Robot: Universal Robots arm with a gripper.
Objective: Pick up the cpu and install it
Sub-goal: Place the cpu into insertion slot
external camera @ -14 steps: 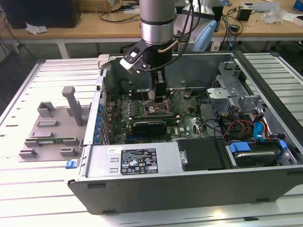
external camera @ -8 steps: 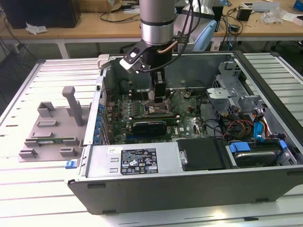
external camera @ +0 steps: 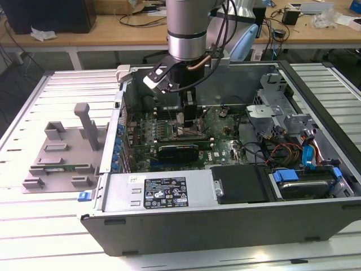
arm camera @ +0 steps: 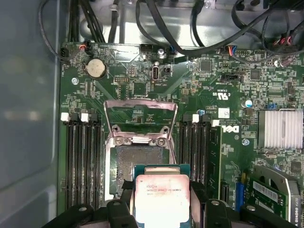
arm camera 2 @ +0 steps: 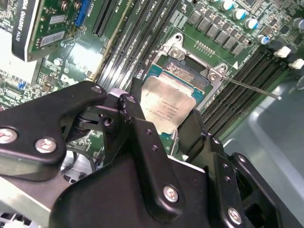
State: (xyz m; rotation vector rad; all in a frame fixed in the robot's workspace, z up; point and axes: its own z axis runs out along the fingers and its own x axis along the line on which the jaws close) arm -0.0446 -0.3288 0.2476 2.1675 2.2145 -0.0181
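Gripper (arm camera 2: 165, 116): down inside the open computer case (external camera: 225, 220), low over the motherboard (arm camera: 213, 95).
Fingers (arm camera 2: 137, 123): clamped on the cpu, one on each of two opposite edges, as I read both wrist views.
Cpu (arm camera: 162, 195): held silvery top up, just above the socket (arm camera: 137, 164) and overlapping only its near part. It is not seated.
Socket: open and bare, with the load plate (arm camera: 140, 116) hinged up at its far side and the thin lever (arm camera 2: 251, 89) swung out beside it.
Neighbours: memory slots (arm camera: 83, 161) run close along both sides of the socket.
Risk, offset: the chip does not look centred over the socket, so lowering from here could land an edge on the frame.
Risk, tilt: in the second wrist view the chip looks slightly canted. A corner touching first could bend the contacts, and I can't judge the notch alignment from here.
Risk, grip: only the thin edges are held — a slip would drop the chip askew.
Risk, clearance: the fingers sit near the frame and could catch it.
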